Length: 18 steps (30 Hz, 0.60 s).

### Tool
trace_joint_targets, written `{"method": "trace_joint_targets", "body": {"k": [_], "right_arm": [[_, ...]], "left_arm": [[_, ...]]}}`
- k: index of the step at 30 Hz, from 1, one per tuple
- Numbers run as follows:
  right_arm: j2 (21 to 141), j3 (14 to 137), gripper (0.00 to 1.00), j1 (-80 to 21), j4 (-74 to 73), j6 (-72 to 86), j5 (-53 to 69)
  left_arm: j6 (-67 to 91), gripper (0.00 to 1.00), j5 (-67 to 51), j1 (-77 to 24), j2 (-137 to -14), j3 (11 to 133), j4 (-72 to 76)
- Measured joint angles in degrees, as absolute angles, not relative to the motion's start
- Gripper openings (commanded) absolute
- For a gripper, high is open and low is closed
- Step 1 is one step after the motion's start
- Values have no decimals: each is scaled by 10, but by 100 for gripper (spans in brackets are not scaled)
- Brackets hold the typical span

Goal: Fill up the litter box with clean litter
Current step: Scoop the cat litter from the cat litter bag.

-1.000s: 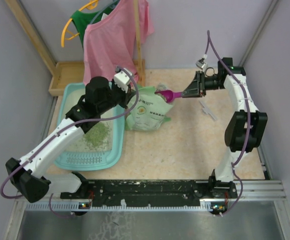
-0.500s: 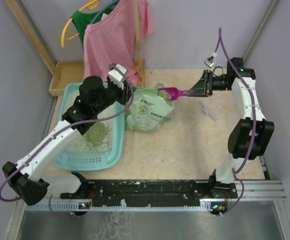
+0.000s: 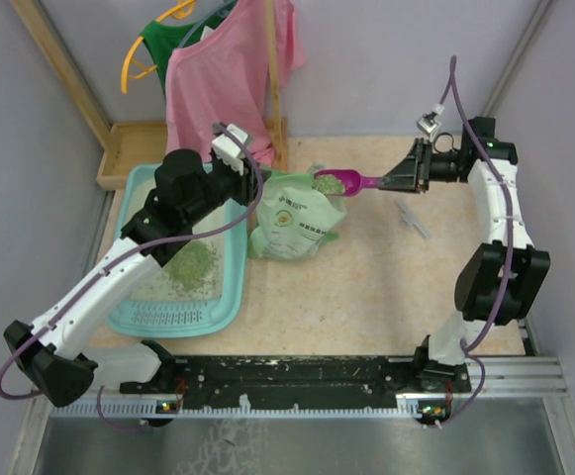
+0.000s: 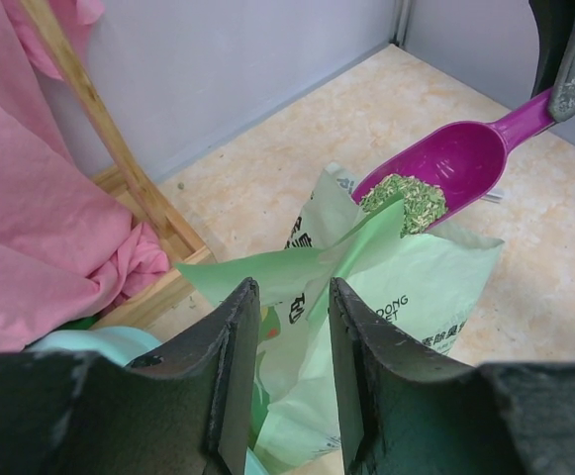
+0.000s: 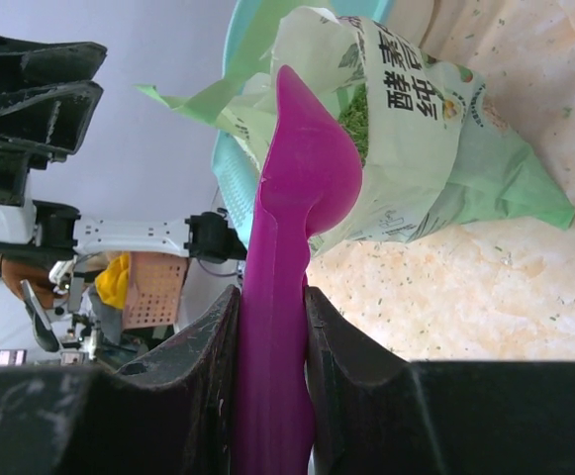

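The light-teal litter box (image 3: 139, 307) lies at the left, with a patch of green clean litter (image 3: 190, 265) on its base. A pale green bag (image 3: 297, 223) stands beside it. My right gripper (image 3: 391, 182) is shut on the handle of a magenta scoop (image 3: 338, 182), which is held level above the bag mouth with litter (image 4: 406, 198) in its bowl. My left gripper (image 4: 289, 287) hangs open at the bag's (image 4: 416, 287) raised flap, with the flap still between its fingers. The right wrist view shows the scoop (image 5: 302, 168) in front of the bag (image 5: 416, 129).
A pink garment (image 3: 223, 79) hangs from a wooden post (image 3: 275, 89) behind the box. A wooden tray (image 3: 129, 148) sits at the back left. A small grey object (image 3: 413, 218) lies on the table under the right arm. Walls close in on three sides.
My left gripper has opened and let go of the bag's edge. The right arm has drawn back to the right, bringing the scoop out of the bag with litter in it.
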<state>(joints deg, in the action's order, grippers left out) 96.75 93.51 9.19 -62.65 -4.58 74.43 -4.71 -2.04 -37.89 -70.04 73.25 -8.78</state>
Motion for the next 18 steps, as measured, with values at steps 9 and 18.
{"method": "trace_joint_targets", "body": {"k": [9,18], "right_arm": [[940,914,0,110,-587,-8,758],[936,887,0,114,-554,20,765]], "left_arm": [[-38,41,-21,-379,-691,733,-88],[-29,41,-20,-379,-671,733,-87]]}}
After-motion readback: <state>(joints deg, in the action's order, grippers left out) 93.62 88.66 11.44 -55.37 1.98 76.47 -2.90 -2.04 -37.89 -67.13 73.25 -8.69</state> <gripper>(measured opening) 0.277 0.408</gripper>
